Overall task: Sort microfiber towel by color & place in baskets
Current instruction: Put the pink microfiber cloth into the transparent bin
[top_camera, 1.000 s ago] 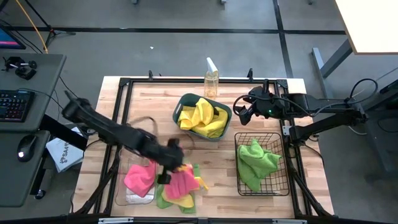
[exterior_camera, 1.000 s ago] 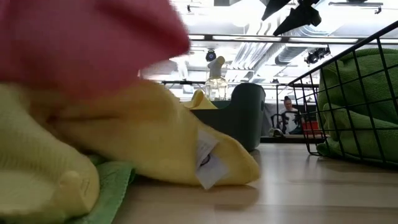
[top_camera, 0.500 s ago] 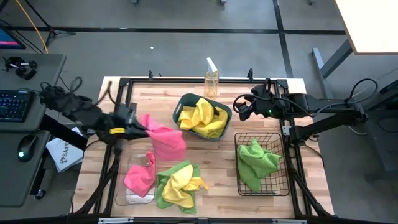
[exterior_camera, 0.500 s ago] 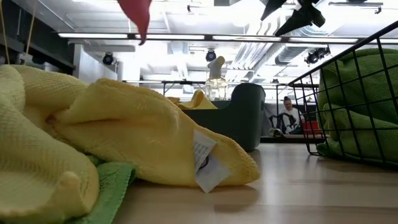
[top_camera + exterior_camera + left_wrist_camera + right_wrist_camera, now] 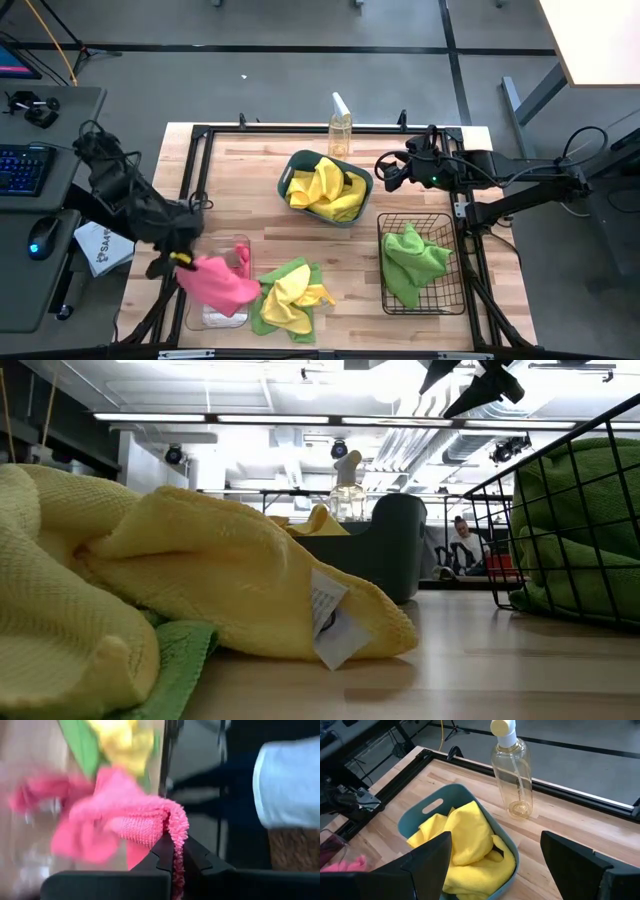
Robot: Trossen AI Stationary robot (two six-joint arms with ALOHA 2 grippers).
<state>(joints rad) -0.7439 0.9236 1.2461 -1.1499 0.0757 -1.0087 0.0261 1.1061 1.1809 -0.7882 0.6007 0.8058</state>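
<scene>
Left gripper [image 5: 178, 262], fingers pinched on a pink towel [image 5: 218, 284], sits at the outer edge of the clear tub [image 5: 222, 312]; the towel trails inward over the tub, so release lies directly beneath. Right gripper [image 5: 388, 176], fingers spread wide, waits beside the teal tub [image 5: 300, 162].

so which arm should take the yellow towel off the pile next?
Left. Its gripper, shut on the pink towel over the clear tub, is beside the yellow towel; right gripper waits near the teal tub.
</scene>
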